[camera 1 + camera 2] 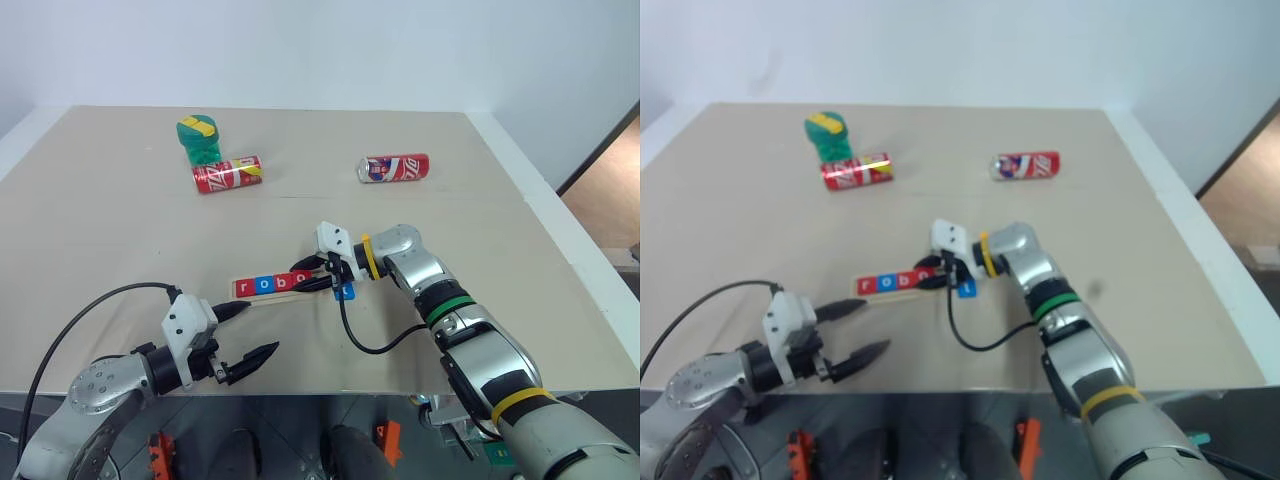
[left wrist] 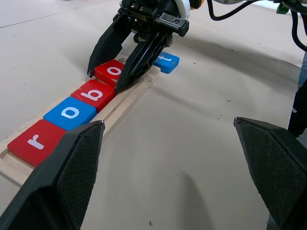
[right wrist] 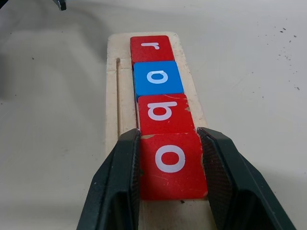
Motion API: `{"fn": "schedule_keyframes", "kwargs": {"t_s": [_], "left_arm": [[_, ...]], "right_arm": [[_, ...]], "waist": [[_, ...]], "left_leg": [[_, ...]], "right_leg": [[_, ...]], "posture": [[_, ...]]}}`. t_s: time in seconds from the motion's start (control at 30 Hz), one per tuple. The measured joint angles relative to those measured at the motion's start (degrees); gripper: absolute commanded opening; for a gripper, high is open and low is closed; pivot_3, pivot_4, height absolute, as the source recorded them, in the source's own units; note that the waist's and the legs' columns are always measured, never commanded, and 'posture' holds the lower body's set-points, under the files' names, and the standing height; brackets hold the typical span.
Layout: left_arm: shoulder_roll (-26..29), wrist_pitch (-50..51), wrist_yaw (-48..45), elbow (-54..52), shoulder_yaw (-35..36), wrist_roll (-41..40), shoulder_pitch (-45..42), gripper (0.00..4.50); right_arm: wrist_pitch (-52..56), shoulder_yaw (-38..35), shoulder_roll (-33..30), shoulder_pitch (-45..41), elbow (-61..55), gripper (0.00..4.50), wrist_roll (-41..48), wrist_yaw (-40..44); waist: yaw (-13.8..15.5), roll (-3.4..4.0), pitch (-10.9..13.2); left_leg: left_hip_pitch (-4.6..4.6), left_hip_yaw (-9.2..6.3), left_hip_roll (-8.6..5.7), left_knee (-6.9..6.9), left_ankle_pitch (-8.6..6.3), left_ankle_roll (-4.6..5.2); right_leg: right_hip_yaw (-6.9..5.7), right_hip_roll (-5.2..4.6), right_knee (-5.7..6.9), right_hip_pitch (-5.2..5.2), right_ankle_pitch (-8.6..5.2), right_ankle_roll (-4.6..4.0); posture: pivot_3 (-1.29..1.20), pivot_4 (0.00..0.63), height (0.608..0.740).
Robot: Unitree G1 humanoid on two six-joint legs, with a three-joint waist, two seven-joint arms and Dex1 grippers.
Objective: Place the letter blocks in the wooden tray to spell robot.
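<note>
Right wrist view showed the right gripper [image 3: 170, 184] closed partway on the red "o" block [image 3: 170, 165], one black finger against each side of it, the block lying in the wooden tray [image 3: 112, 110]. Beyond it in the tray sat the red "b" block [image 3: 164, 113], the blue "o" block [image 3: 157, 77] and, at the tray's far end, the red "r" block [image 3: 151, 48], edge to edge in one row. From the head camera, nearest the table's front edge, the left gripper [image 1: 250, 333] hung just short of the tray's "r" end, fingers spread wide and holding nothing. The blue "t" block [image 2: 165, 62] lay on the table [image 1: 500, 230] just beside the tray's other end, outside it. Well beyond the tray lay two red soda cans [image 1: 227, 174] [image 1: 394, 168], and a green and yellow object [image 1: 198, 138] stood beside the left-hand can.
</note>
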Motion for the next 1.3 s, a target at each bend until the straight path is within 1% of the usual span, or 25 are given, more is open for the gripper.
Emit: {"fn": "schedule_keyframes", "kwargs": {"t_s": [0.2,0.5,0.57,0.7,0.77,0.93,1.3], "left_arm": [[0.0,0.0,0.0,0.0,0.0,0.0,0.0,4.50],[-0.5,0.0,0.9,0.0,0.0,-0.1,-0.4,4.50],[-2.3,-0.5,2.4,0.2,0.1,0.0,-1.7,4.50],[-3.3,-1.0,3.9,0.5,0.3,0.3,-2.3,4.50],[-4.7,-1.9,5.1,1.1,1.0,0.7,-2.7,4.50],[-5.0,-3.0,6.3,2.2,1.5,2.4,-2.8,4.50],[-5.0,-3.2,6.2,2.4,1.5,2.8,-2.7,4.50]], "right_arm": [[0.1,-0.4,0.2,0.0,0.5,1.72,0.0,-0.1],[4.1,-1.8,0.3,-0.1,1.0,1.72,0.0,-1.3],[4.5,-1.9,0.2,-0.1,0.8,1.72,0.0,-1.4],[5.1,-2.1,0.1,0.0,0.3,1.72,-0.1,-1.4],[5.4,-2.2,0.0,0.0,-0.3,1.72,-0.1,-1.4],[6.0,-2.2,-0.1,0.0,-1.0,1.72,-0.1,-1.4],[7.4,-2.3,-0.1,0.0,-1.4,1.72,0.0,-1.4]], "waist": [[0.0,0.01,0.0],[0.0,0.09,0.1],[0.0,0.12,0.1],[0.0,0.17,0.1],[0.0,0.17,0.1],[0.0,0.18,0.1],[0.0,0.18,0.1]], "left_leg": [[0.00,0.00,0.00,0.00,0.00,0.00],[0.00,0.01,-0.01,0.00,0.00,0.00],[0.00,0.00,-0.01,0.00,0.00,0.00],[0.00,0.00,-0.01,0.00,0.00,0.00],[-0.01,0.00,-0.01,0.00,0.00,0.00],[-0.02,0.00,-0.03,-0.01,0.00,0.00],[-0.02,-0.01,-0.03,-0.01,0.00,0.00]], "right_leg": [[0.00,0.00,0.00,0.00,0.00,0.00],[0.01,0.00,0.00,0.00,0.00,0.01],[0.01,0.01,0.00,0.00,0.00,0.01],[0.02,0.02,0.00,0.00,0.01,0.02],[0.02,0.02,0.00,0.00,0.01,0.01],[0.03,0.02,0.00,0.00,0.01,0.01],[0.04,0.02,0.00,0.00,0.00,0.01]], "posture": [[0.00,0.150,0.740],[0.00,0.150,0.740],[0.00,0.150,0.740],[0.00,0.150,0.740],[0.00,0.150,0.740],[0.00,0.150,0.740],[0.00,0.150,0.740]]}}
